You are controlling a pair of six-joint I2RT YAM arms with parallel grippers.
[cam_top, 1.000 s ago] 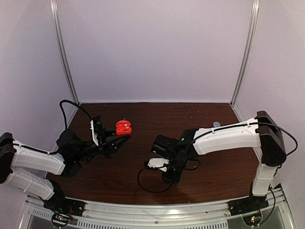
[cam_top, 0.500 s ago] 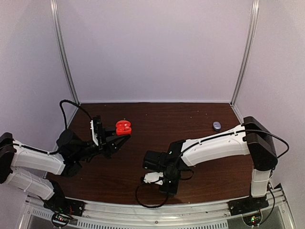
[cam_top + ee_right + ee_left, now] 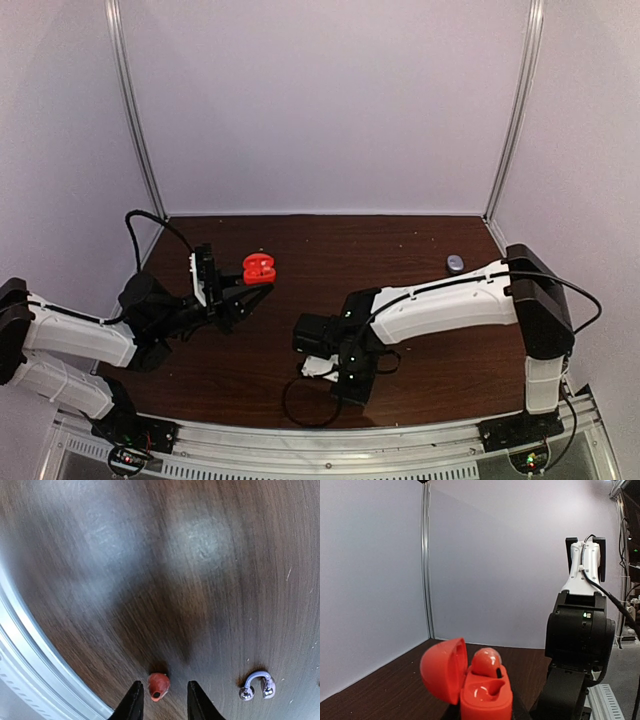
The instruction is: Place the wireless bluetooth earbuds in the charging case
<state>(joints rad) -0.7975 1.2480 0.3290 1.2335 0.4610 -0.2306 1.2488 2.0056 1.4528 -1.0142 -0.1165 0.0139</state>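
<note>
The red charging case (image 3: pixel 482 697) is pinched in my left gripper (image 3: pixel 256 288), held above the table's left side with its lid (image 3: pixel 444 669) open. One red earbud (image 3: pixel 486 662) sits in the far socket, and the near socket looks unfilled. A second red earbud (image 3: pixel 158 686) lies on the dark wood between the fingers of my right gripper (image 3: pixel 164 694). That gripper is open, with a gap on each side of the earbud. In the top view the right gripper (image 3: pixel 335 378) points down near the front edge.
A silvery-grey hooked earbud (image 3: pixel 257 685) lies to the right of the red one. A small grey rounded object (image 3: pixel 455 263) rests at the back right. The metal front rail (image 3: pixel 30 670) runs close by, and a black cable (image 3: pixel 298 405) loops under the right wrist.
The right arm has swung left and toward the front edge, uncovering the grey object at the back right. The left arm and the case have stayed put.
</note>
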